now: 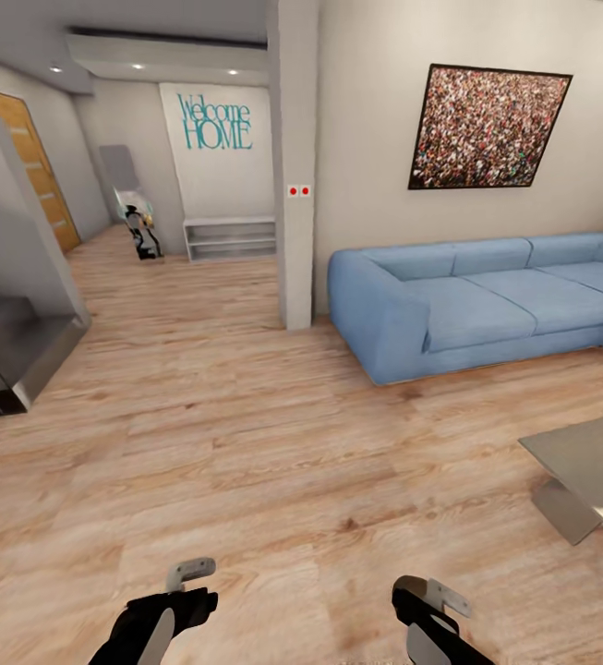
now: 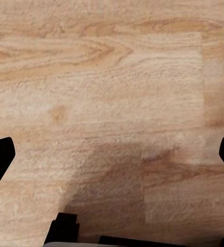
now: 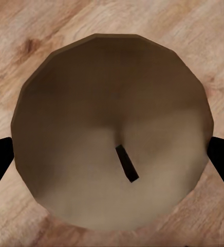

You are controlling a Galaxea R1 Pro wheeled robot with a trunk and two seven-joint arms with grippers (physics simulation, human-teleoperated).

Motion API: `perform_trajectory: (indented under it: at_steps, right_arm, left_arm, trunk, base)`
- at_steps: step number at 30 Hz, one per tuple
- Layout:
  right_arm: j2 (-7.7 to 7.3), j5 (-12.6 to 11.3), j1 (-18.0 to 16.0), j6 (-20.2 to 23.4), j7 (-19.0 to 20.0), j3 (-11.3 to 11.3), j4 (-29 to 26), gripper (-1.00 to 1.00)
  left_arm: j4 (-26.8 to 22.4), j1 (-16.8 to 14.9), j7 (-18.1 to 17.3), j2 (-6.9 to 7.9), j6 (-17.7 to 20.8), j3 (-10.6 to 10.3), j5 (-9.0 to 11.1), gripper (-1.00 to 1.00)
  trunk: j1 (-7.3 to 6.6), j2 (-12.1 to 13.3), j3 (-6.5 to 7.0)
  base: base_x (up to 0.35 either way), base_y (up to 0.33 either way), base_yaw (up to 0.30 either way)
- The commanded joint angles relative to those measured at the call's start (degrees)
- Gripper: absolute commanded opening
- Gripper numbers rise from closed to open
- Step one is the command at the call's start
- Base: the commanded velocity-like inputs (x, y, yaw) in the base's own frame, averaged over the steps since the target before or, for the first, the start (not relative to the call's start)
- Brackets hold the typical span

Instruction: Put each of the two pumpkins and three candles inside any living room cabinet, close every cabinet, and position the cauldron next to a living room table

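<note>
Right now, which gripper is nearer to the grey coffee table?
The right. The right gripper is low in the head view, on the same side as the coffee table. The left gripper is farther off, across the wood floor.

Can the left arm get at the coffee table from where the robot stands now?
Probably not. The left gripper hangs low at the robot's left over bare floor, open and empty, while the table sits well off to the right, beyond the right gripper, which holds a candle. The base would need to move.
</note>
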Motion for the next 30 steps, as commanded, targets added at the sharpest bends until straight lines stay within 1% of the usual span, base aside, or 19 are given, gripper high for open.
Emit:
perform_trajectory:
  at_steps: [1, 6, 8, 30]
  right_arm:
    - [0.0, -0.55, -0.05, -0.3, -0.24, 0.47, 0.02, -1.0]
    - [0.05, -0.51, -0.05, -0.3, -0.24, 0.52, 0.02, -1.0]
    - [0.09, -0.47, -0.05, -0.33, -0.24, 0.52, 0.0, -1.0]
    - [0.49, -0.41, -0.04, -0.26, -0.24, 0.52, -0.03, -1.0]
  left_arm:
    - [-0.09, -0.01, 0.51, 0.02, 0.19, -0.06, 0.61, 1.0]
    - [-0.09, -0.01, 0.51, -0.06, 0.26, -0.05, 0.61, 1.0]
    - [-0.09, -0.01, 0.51, -0.07, 0.27, -0.05, 0.61, 1.0]
    - [-0.09, -0.01, 0.45, 0.02, 0.4, -0.05, 0.63, 1.0]
  trunk:
    - [-0.23, 0.39, 0.11]
    - [-1.33, 2.39, 0.89]
    - [-1.77, 3.19, 1.23]
    - [-6.6, 12.02, 5.17]
  base:
    - [0.0, 0.0, -0.266]
    - [0.0, 0.0, -0.215]
    - [0.0, 0.0, -0.067]
    - [0.0, 0.0, -0.003]
